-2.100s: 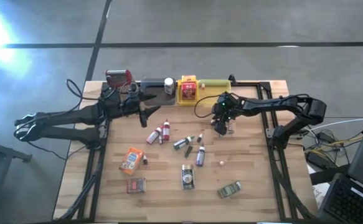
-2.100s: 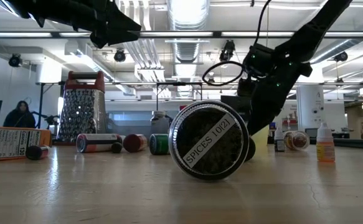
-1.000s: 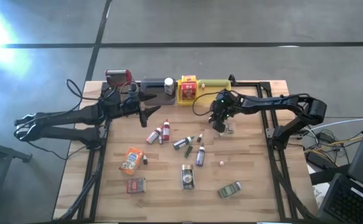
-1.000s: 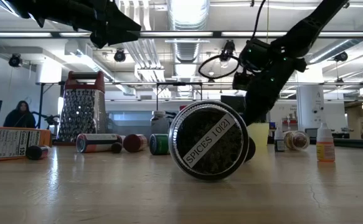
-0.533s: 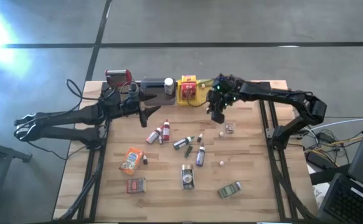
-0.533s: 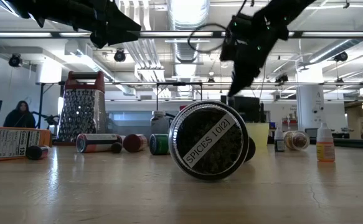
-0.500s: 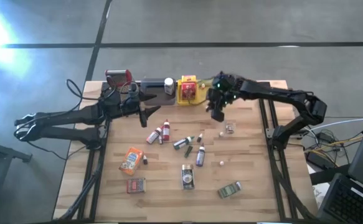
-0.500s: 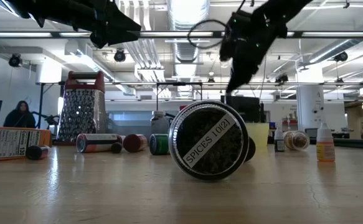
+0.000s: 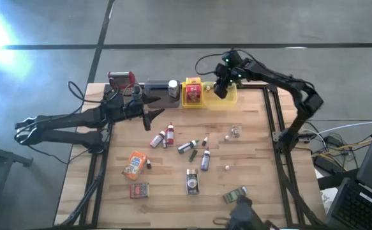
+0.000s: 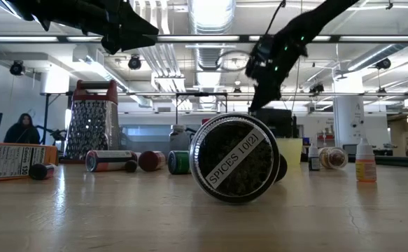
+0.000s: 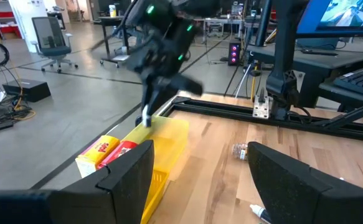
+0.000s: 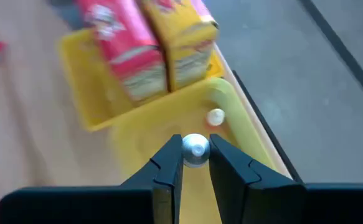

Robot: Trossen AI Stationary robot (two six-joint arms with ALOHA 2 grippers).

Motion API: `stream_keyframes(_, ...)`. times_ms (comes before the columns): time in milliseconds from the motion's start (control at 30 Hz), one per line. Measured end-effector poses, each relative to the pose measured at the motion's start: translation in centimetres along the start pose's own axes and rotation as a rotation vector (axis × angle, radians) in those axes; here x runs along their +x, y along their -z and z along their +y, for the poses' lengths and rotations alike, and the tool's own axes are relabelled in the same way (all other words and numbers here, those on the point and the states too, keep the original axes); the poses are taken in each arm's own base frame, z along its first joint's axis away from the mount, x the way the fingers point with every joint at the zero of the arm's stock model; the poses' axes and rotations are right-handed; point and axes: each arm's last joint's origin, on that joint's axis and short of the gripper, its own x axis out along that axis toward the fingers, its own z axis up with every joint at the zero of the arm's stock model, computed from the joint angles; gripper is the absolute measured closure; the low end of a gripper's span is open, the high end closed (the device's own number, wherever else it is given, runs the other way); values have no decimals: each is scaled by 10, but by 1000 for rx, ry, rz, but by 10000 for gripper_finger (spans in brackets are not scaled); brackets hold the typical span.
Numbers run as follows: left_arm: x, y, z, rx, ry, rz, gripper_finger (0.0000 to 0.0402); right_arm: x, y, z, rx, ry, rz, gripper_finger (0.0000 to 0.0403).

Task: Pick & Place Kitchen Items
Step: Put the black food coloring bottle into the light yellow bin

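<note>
My right gripper point(image 9: 222, 89) hangs over the pale yellow tray point(image 9: 229, 99) at the table's far edge, shut on a small white round item point(image 12: 195, 151). Another small white item point(image 12: 215, 116) lies in that tray. Beside it, the yellow tray point(image 9: 187, 100) holds red and yellow packets point(image 9: 193, 91). Small bottles point(image 9: 163, 136), an orange packet point(image 9: 134, 165) and tins point(image 9: 192, 181) lie loose on the table. My left gripper point(image 9: 152, 115) waits open and level at the far left, touching nothing. My right gripper pinches the small white item point(image 12: 195, 151) between its two fingertips point(image 12: 169, 167), slanting down from above. The item is lifted clear, above the pale yellow tray point(image 12: 169, 121); in the left wrist view it shows as a white speck point(image 11: 146, 116) at the fingertips.
A red-topped grater point(image 9: 122, 80) and a grey tray with a white-capped jar point(image 9: 173, 86) stand at the far edge. A small clear jar point(image 9: 236, 131) lies on the wood right of the bottles. A round tin marked SPICES point(image 10: 235, 168) stands on edge near the low camera.
My right gripper has risen from beside the small clear jar and swung toward the table's far edge, carrying the small white item, and is now above the pale yellow tray. The clear jar has stayed on the table.
</note>
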Motion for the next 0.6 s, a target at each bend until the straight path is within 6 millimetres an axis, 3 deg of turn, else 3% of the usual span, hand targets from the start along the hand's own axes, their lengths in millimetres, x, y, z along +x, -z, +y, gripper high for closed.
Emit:
stream_keyframes(267,0,0,0,0,0,0,138,42,4,-22,37,21,0,341)
stream_keyframes(600,0,0,0,0,0,0,138,51,7,-26,66,33,-16,345)
